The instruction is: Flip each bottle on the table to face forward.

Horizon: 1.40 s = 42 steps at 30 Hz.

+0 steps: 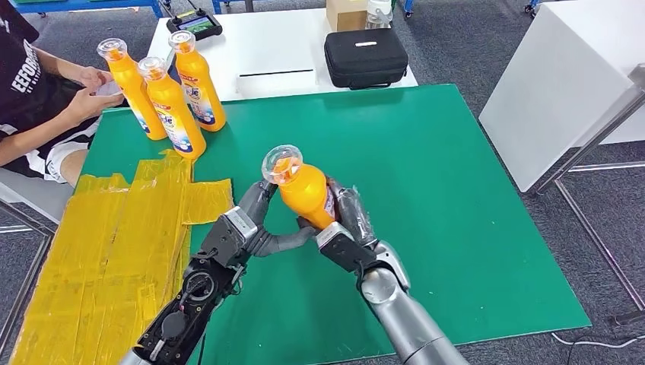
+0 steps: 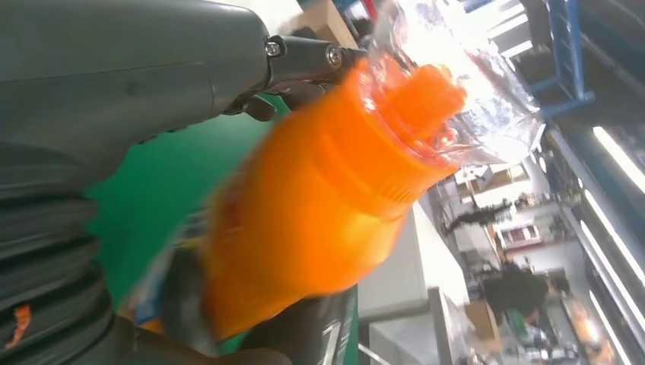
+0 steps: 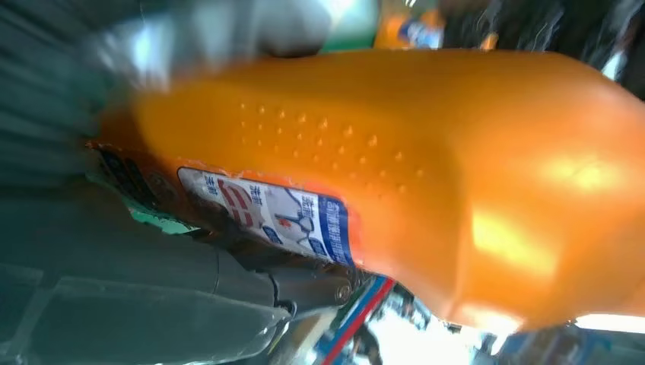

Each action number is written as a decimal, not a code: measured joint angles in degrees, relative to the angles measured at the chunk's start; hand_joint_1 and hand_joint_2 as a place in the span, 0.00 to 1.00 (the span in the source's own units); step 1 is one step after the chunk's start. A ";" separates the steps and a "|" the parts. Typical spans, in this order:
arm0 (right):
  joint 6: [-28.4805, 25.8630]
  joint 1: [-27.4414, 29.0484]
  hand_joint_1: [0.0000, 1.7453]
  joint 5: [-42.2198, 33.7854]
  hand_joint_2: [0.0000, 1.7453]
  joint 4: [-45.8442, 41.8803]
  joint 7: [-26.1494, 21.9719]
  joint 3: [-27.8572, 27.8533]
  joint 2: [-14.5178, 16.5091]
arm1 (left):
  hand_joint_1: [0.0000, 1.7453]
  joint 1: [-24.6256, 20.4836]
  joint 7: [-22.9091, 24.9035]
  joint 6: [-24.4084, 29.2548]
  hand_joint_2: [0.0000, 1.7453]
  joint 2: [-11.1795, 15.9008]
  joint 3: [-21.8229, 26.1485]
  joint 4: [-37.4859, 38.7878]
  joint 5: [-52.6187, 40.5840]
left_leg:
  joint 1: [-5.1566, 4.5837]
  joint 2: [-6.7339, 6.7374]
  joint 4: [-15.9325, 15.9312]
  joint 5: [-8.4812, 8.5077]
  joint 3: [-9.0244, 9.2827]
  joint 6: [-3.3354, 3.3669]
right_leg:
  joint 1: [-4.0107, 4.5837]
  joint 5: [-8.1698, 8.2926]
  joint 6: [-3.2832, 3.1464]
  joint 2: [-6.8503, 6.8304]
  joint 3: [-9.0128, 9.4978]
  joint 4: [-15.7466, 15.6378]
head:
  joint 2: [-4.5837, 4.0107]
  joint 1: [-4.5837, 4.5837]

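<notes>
An orange plastic bottle [image 1: 304,190] with a clear domed cap is seen at the centre of the head view, lifted over the green mat [image 1: 456,198] that covers the bench, tilted with its cap toward the upper left of the frame. It is grasped from one side only: the left hand [image 1: 255,228] is open at its lower left side, and the right hand [image 1: 346,228] is wrapped around its lower right side. In the right wrist view the bottle's smooth, glossy shoulder [image 3: 426,167] is shown with a patch of small raised dots and a blue, white and red label [image 3: 281,217] lying against the dark fingers. In the left wrist view the ribbed orange neck and clear cap [image 2: 426,84] are blurred.

Three more orange bottles [image 1: 171,99] are stood upright, close together, at the upper left of the mat near its far edge. Crinkled yellow tape sheets [image 1: 114,251] are spread over the mat's left part down to the lower left corner. The right half of the mat is bare green up to its right and near edges.

Beyond the far edge, a white table [image 1: 289,53] carries a black zipped case [image 1: 365,57] and a black handheld controller [image 1: 194,23]. A seated person's hands [image 1: 91,91] are held at the upper left, just beside the three bottles. A white cabinet [image 1: 563,84] is placed at the upper right, apart from the bench.
</notes>
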 joint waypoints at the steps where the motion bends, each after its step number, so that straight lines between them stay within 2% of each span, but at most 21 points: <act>1: -0.11 0.12 1.00 0.32 1.00 0.41 -0.03 1.15 0.32 | 0.00 0.00 0.00 0.02 1.00 0.00 0.02 0.18 0.16 | 0.01 0.00 0.00 0.00 -0.01 0.00 | 0.00 -0.01 -0.01 0.00 0.00 0.00 | 0.00 0.01; 15: -0.41 0.58 1.00 2.67 1.00 1.77 -0.45 7.88 1.01 | 0.00 0.01 -0.16 0.07 1.00 0.00 0.93 2.45 2.47 | -0.01 -0.01 0.00 0.00 -0.03 0.00 | -0.04 -0.01 0.01 0.00 -0.01 -0.01 | 0.00 0.01; 16: -0.67 0.58 1.00 2.80 1.00 1.76 -0.16 8.21 0.98 | 0.09 0.02 -0.18 0.08 1.00 0.00 0.99 2.63 2.83 | -0.01 -0.01 0.00 0.00 -0.03 0.00 | -0.03 -0.01 0.01 0.00 -0.02 -0.01 | 0.00 0.01; 17: -0.88 0.57 1.00 2.80 1.00 1.76 0.18 8.52 0.93 | 0.30 0.04 -0.19 0.11 1.00 0.00 1.06 2.81 3.23 | -0.01 -0.01 0.00 0.00 -0.03 0.00 | -0.03 -0.02 0.01 0.00 -0.02 -0.01 | 0.00 0.01; 19: -1.15 0.57 1.00 2.55 1.00 1.76 0.76 9.02 0.83 | 0.79 0.10 -0.22 0.21 1.00 0.00 1.21 3.14 3.88 | 0.00 -0.01 0.00 0.00 -0.03 0.00 | -0.03 -0.02 0.01 0.00 -0.03 -0.01 | 0.00 0.01; 20: -1.18 0.56 1.00 2.32 1.00 1.77 0.93 9.20 0.80 | 0.95 0.14 -0.25 0.31 1.00 0.00 1.27 3.25 4.16 | 0.00 -0.01 0.00 0.00 -0.03 0.00 | -0.02 -0.02 0.01 0.00 -0.03 -0.01 | 0.00 0.01; 21: -1.23 0.55 1.00 2.06 1.00 1.77 1.03 9.37 0.77 | 0.99 0.17 -0.28 0.44 1.00 -0.01 1.32 3.34 4.42 | 0.00 -0.01 0.00 0.00 -0.03 -0.01 | -0.02 -0.02 0.01 0.01 -0.03 -0.01 | 0.00 0.01; 41: -2.15 0.49 1.00 -1.26 1.00 2.11 1.63 11.38 0.49 | 1.00 0.77 -0.74 2.29 1.00 -0.13 1.56 3.65 7.35 | 0.00 -0.01 0.00 0.00 -0.04 0.00 | -0.03 -0.02 0.01 0.00 -0.02 -0.01 | 0.00 0.01; 42: -2.23 0.51 0.75 -1.45 1.00 2.21 1.72 11.41 0.49 | 1.00 0.91 -0.74 2.50 1.00 -0.14 1.60 3.66 7.47 | 0.00 -0.01 0.00 0.00 -0.04 0.00 | -0.03 -0.02 0.01 0.00 -0.02 -0.01 | 0.00 0.01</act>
